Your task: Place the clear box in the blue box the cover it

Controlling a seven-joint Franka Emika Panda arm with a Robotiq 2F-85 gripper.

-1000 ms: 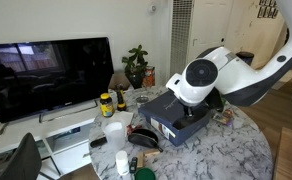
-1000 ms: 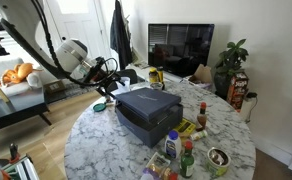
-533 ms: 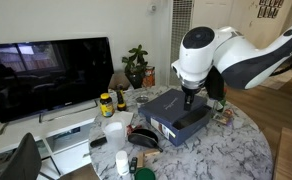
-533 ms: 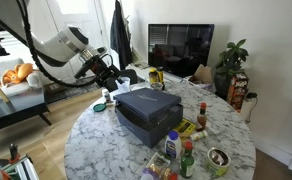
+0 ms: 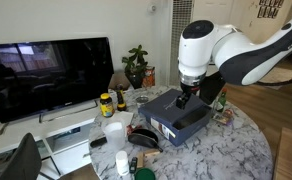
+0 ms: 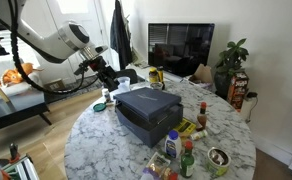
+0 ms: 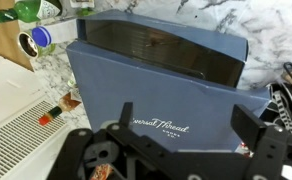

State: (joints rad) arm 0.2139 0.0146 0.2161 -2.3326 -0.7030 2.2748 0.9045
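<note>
The round marble table point(image 5: 236, 150) carries everything, with the dark television point(image 5: 46, 75) standing behind it and a potted plant point(image 6: 231, 62) beside the screen.

Your arm point(image 5: 226, 50) reaches in from off the table. In an exterior view its big white joint sits high over the table and the wrist drops straight down from it. In an exterior view point(image 6: 56, 42) the forearm stretches level across from the room side, and the hand ends near the table's rim.

The blue box point(image 6: 158, 128) lies near the middle of the table and is the biggest thing among the clutter. The cover point(image 6: 144, 100) rests on top of it, shifted off square, so the two read as offset layers. In the wrist view the cover point(image 7: 136, 95) fills the centre, its script lettering facing you. Past its far edge there is a dark glossy strip; you cannot tell from here whether that is the clear box.

Your gripper point(image 6: 108, 78) hangs above table height, just off one end of the box and clear of it. Its jaws are spread wide with nothing between them. In the wrist view point(image 7: 171, 150) the two black fingers point(image 7: 261, 140) frame the near edge of the cover without touching it.

Small bottles point(image 6: 186, 155) crowd the table's near side, and a yellow-labelled jar point(image 5: 106, 103) stands towards the television.
</note>
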